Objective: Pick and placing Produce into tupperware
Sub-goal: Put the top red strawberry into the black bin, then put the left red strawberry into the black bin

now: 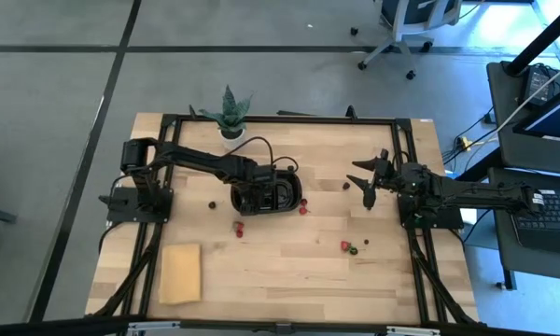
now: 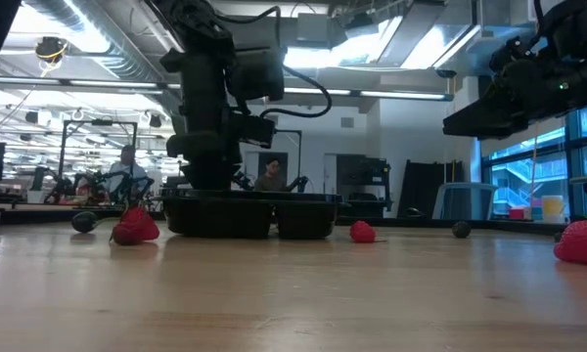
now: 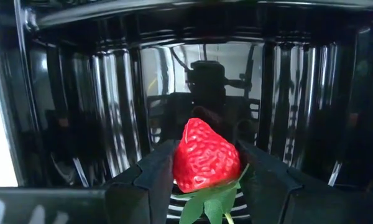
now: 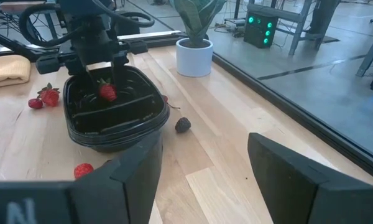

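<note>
With the left gripper [image 3: 206, 186] gripping a strawberry [image 3: 205, 155] inside the tray [image 4: 115, 121], open its jaws low; the right gripper [image 4: 202, 168] waits open.

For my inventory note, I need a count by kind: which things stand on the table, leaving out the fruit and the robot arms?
Black oval plastic tray: 1
Green potted plant in a white pot: 1
Flat tan rectangular cloth: 1
Total: 3
</note>
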`<state>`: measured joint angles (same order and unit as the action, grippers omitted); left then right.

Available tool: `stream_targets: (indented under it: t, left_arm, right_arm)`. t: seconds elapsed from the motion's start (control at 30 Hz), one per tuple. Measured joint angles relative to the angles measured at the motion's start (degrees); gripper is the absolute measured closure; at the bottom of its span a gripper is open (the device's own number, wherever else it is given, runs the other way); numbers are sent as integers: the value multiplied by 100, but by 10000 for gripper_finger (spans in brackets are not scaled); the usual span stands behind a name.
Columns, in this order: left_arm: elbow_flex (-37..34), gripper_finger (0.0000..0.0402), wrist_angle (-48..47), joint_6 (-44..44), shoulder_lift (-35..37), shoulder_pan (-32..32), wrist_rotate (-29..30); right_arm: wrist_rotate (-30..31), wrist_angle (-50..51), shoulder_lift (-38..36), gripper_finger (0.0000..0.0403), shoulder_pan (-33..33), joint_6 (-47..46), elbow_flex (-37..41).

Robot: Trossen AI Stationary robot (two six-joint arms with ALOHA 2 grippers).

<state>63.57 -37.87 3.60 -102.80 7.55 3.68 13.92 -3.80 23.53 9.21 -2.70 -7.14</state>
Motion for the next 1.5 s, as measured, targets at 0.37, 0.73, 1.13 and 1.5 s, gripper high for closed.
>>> stream_targets:
  t: [0.37, 0.73, 1.13, 1.5]
  left_arm:
    - [0, 242, -73, 4, 2, -2, 3]
    - [0, 189, -282, 15, 7, -7, 14]
    - [2, 169, -1459, -685, 666, -32, 284]
    - [9, 169, -1533, -1406, 1761, -964, -191]
  right_arm:
    - [0, -3, 0, 165, 0, -2, 0]
    - [0, -5, -1, 165, -1, -2, 0]
    - [0, -7, -2, 165, 0, 0, 0]
    - [1, -12, -1, 165, 0, 13, 0]
